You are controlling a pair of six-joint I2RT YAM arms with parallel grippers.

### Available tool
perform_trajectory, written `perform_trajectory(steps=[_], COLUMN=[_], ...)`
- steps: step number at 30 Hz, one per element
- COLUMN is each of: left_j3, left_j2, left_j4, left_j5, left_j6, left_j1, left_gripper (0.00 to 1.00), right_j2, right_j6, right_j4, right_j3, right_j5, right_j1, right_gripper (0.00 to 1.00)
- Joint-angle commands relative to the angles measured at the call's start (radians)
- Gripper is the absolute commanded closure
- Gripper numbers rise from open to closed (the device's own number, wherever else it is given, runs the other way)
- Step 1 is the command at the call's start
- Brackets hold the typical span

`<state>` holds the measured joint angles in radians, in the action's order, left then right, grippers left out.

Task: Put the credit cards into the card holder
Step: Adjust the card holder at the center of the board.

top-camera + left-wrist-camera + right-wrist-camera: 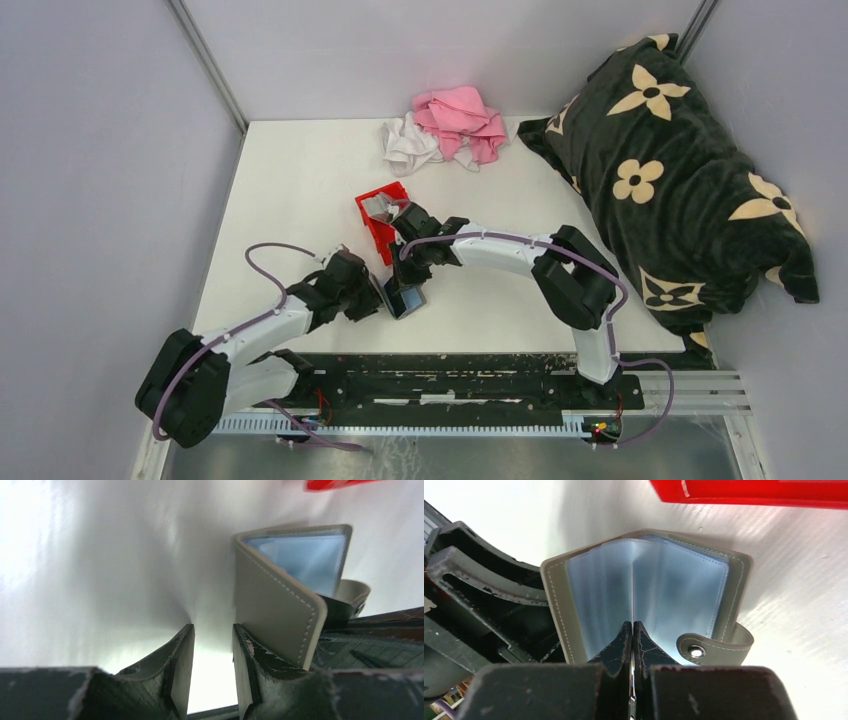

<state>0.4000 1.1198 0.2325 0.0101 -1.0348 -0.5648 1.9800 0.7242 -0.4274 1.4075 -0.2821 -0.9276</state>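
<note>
The card holder [405, 298] stands open on the table, grey outside and bluish inside [674, 585], its snap strap hanging at the right. My right gripper [632, 625] is shut on a thin credit card [632, 600], seen edge-on and reaching into the fold between the holder's sleeves. My left gripper [212, 630] is open with only bare table between its fingers. The holder's grey cover [280, 595] rests against the outside of its right finger. In the top view the left gripper [372, 300] sits just left of the holder and the right gripper [412, 278] just behind it.
A red bin [382, 222] with grey cards in it stands right behind the holder. Pink cloth [460, 122] and white cloth [408, 145] lie at the back. A black flowered blanket [660, 170] fills the right side. Walls close in the left and back.
</note>
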Motion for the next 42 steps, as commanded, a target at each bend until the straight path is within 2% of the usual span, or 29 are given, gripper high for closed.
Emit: perform_trajectory(steps=[1,9,13,30,42], left_j3=[0.048,0.126,0.163,0.237,0.234], left_j2=[-0.082,-0.317,-0.376,-0.411,-0.346], left_j4=[0.293,0.498,0.557,0.569,0.483], left_j5=[0.053,0.146,0.180,0.208,0.223], left_j6=[-0.012,-0.101,-0.118,-0.180,-0.181], left_j1=[-0.014,-0.015,-0.015,-0.017,-0.019], left_gripper=[0.57,0.54,0.54,0.53,0.44], right_j2=[0.024,0.036,0.045,0.052,0.042], right_j6=[-0.036,-0.062,-0.074,-0.089,-0.094], right_j4=[0.018,-0.019,-0.037,-0.051,-0.067], right_j3=[0.055,0.090,0.106,0.118,0.143], right_j5=[0.019,0.049,0.058,0.069,0.080], right_j1=[-0.036,-0.055,-0.065,-0.076,-0.089], right_gripper=[0.99,0.99,0.99,0.99,0.99])
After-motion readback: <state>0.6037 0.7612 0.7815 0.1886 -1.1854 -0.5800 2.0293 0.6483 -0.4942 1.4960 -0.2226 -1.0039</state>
